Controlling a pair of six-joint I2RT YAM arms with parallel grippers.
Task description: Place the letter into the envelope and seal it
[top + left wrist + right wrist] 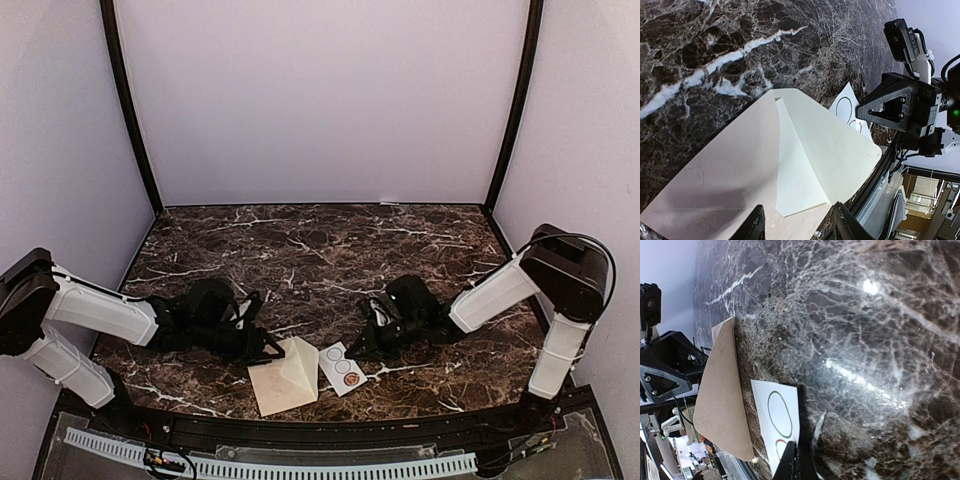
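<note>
Though thin and light, should not be taken for easy handling. Cream-white open flap near the front edge of the bench point(320, 250), forming the right part of the pinkish-tan envelope point(266, 392), folded along a crease and tilted up off it rather than flat. Likely to bend, slide or crumple under a hard pinch; probably limp away from the crease and a little stiffer along it. Best taken, on this reading, at the raised free edge or at the fold, with room there for a finger underneath; harder to lift anywhere flat against the envelope. Much the same for the rest of the envelope: flat, light, apt to skate on a smooth top unless pinned.

Left claw point(797, 221) part open, fingers well apart on either side of the near edge of the envelope, gripping nothing visible. Right claw point(360, 345) closed tight, tip down at the edge of the small white letter card point(342, 367) printed with circles, just right of the envelope; cannot tell whether pinching that card or merely touching it.

Underneath, dark brown marble pattern with white veins, glossy enough to throw back a bright spot of light in the right wrist view, so probably slick under paper. Around it, plain pale lilac walls point(320, 100), black posts point(128, 110) at the back corners, and a white ribbed strip point(280, 466) along the front.
</note>
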